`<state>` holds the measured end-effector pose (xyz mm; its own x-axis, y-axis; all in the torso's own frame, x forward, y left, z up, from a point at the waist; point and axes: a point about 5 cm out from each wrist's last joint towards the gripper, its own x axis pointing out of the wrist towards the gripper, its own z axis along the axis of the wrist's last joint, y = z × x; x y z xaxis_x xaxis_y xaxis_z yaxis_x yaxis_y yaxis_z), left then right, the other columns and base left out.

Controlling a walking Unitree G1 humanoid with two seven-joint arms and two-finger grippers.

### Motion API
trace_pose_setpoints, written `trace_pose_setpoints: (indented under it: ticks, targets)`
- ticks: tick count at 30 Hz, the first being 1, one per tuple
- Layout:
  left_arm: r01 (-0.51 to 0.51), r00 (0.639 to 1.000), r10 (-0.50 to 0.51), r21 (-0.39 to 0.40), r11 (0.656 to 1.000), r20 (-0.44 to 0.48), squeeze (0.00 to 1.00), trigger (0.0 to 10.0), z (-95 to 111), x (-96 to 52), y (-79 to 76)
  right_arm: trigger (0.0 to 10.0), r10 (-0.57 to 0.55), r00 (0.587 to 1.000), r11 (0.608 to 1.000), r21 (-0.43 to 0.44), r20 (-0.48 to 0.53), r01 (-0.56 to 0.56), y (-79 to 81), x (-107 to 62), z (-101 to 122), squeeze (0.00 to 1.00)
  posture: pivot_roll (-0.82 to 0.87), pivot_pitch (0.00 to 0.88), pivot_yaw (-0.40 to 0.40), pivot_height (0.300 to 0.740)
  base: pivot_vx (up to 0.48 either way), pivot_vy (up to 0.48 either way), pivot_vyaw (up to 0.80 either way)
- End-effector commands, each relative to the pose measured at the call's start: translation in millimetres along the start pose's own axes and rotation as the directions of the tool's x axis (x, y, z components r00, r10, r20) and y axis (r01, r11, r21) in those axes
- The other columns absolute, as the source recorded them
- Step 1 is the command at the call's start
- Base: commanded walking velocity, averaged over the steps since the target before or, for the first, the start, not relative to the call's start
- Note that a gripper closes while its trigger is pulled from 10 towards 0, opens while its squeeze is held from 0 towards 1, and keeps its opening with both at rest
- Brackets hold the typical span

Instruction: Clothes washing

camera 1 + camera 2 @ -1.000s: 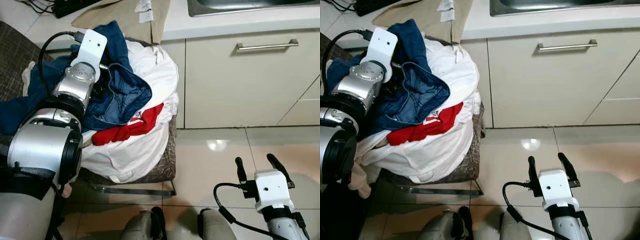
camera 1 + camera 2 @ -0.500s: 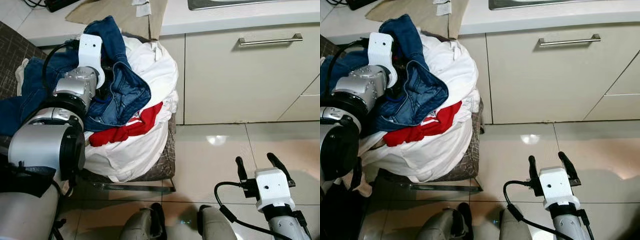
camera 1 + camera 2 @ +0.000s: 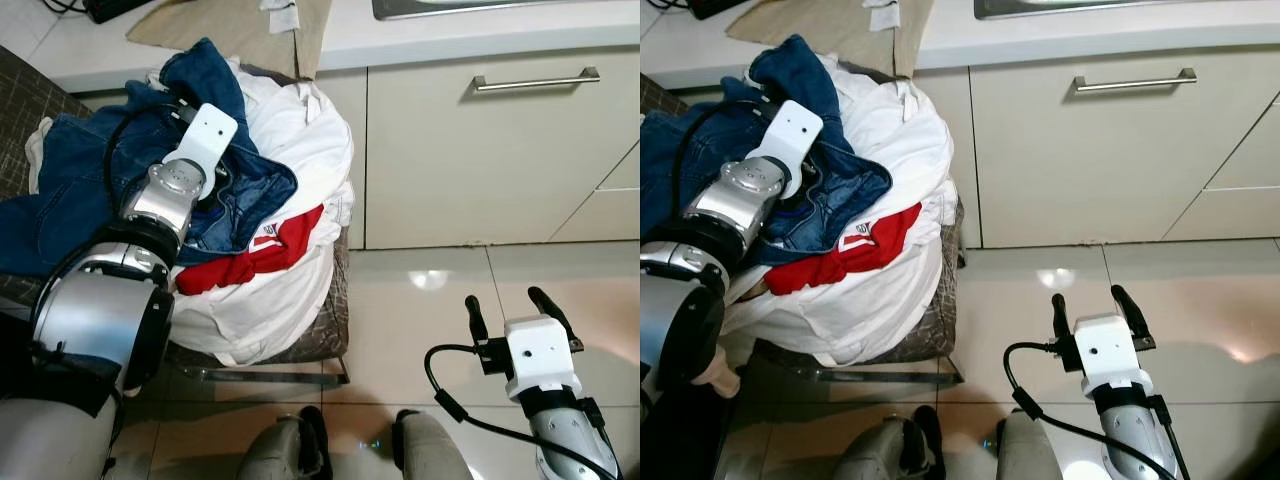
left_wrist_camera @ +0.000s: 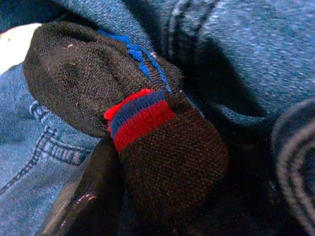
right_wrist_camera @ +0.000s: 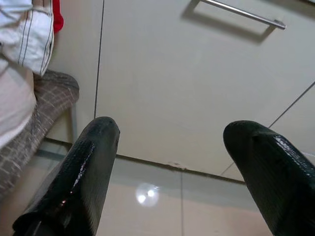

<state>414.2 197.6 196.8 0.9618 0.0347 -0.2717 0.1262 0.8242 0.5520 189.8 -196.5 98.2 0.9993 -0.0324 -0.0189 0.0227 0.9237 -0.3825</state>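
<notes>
A pile of laundry sits heaped on a brown woven seat (image 3: 337,318): blue jeans (image 3: 75,195) on top at the left, a white garment (image 3: 300,135) and a red one (image 3: 272,250) below. My left gripper (image 3: 213,180) is pushed into the folds of the jeans. In the left wrist view a dark sock (image 4: 147,123) with a red and blue band lies right in front of it, among the denim (image 4: 246,44). My right gripper (image 3: 507,303) hangs open and empty low over the floor tiles, away from the pile.
A beige cabinet (image 3: 470,170) with a metal handle (image 3: 535,80) stands to the right of the pile. On the counter above lies a tan cloth (image 3: 240,25). The glossy tiled floor (image 3: 420,290) spreads in front of the cabinet. A person's feet (image 3: 300,450) show at the bottom.
My left wrist has turned and shifted right and lower over the jeans, and the denim now lies spread wider to the left. The right arm has barely drifted left.
</notes>
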Motion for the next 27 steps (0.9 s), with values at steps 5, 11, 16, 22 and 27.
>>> trace_pose_setpoints:
  ticks: [5, 11, 16, 22, 27]
  targets:
    - [0.060, 0.995, -0.072, -0.163, 0.985, -0.069, 0.00, 0.0, -25.3, -0.2, -17.5, 10.0, -0.046, 0.994, 0.990, 0.132, -0.095, 0.058, -5.5, 6.9, -7.8, 0.00, -0.29, 0.196, 0.125, 0.723, 0.000, 0.000, 0.00]
    - [0.055, 0.999, -0.051, -0.409, 0.911, 0.021, 0.00, 0.0, -12.3, 0.4, -12.5, 10.0, -0.062, 0.994, 0.988, 0.136, -0.093, 0.074, -11.0, 14.1, -7.3, 0.00, -0.30, 0.179, 0.112, 0.723, 0.000, 0.000, 0.00]
    - [0.042, 0.999, -0.034, -0.344, 0.938, 0.029, 0.00, 0.0, -14.3, 0.3, -15.3, 10.0, -0.049, 0.995, 0.988, 0.141, -0.084, 0.060, -10.9, 22.2, -6.1, 0.00, -0.30, 0.162, 0.099, 0.723, 0.000, 0.000, 0.00]
    - [0.050, 0.996, -0.024, -0.303, 0.952, 0.089, 0.00, 0.0, -8.6, 0.3, -20.9, 10.0, -0.032, 0.994, 0.974, 0.218, -0.108, 0.055, -11.7, 39.0, -5.9, 0.00, -0.28, 0.139, 0.080, 0.723, 0.000, 0.000, 0.00]
    - [0.051, 0.989, -0.005, -0.312, 0.949, 0.148, 0.00, 0.0, -1.1, -0.6, -18.5, 10.0, -0.014, 0.993, 0.963, 0.266, -0.114, 0.045, -10.6, 49.3, -5.3, 0.00, -0.27, 0.122, 0.066, 0.723, 0.000, 0.000, 0.00]
